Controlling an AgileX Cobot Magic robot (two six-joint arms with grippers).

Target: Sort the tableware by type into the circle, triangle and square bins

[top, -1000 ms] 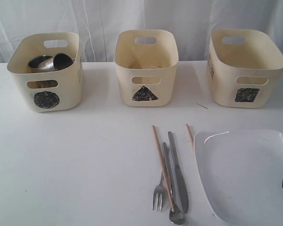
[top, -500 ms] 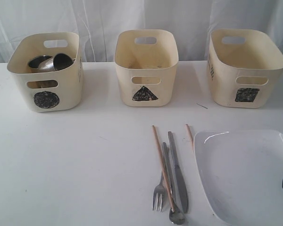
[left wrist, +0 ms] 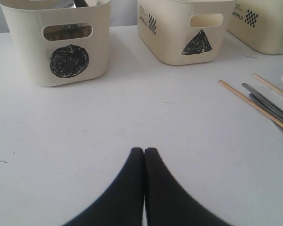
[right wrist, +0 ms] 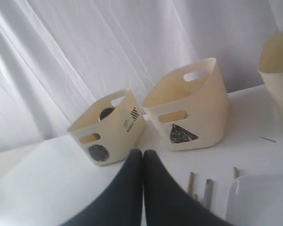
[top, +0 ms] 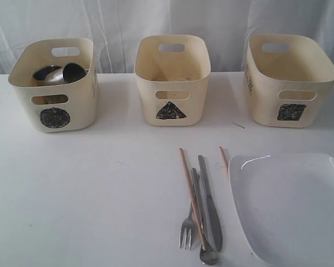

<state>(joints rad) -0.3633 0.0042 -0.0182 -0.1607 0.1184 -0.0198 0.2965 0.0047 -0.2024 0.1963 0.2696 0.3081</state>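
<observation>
The circle bin (top: 54, 108) at the left holds two steel mugs (top: 64, 72); the steel bowl and small white bowl are hidden. The triangle bin (top: 172, 105) and square bin (top: 289, 103) show nothing inside. On the table lie a wooden chopstick (top: 191, 194) across the fork (top: 187, 227) and spoon (top: 208, 255), the knife (top: 211, 203), a second chopstick (top: 224, 158), and the large white square plate (top: 292, 206). My left gripper (left wrist: 144, 150) is shut over bare table, empty. My right gripper (right wrist: 142, 153) is shut, raised, empty. Neither shows in the exterior view.
A white curtain (top: 167, 16) hangs behind the bins. The white table (top: 89, 189) stretches left of the cutlery. A small dark sliver (top: 238, 125) lies between the triangle and square bins. The plate runs past the right edge of the exterior view.
The dark tip of my right gripper, seen at the right edge of the exterior view over the plate, has gone out of that view. Nothing on the table has moved.
</observation>
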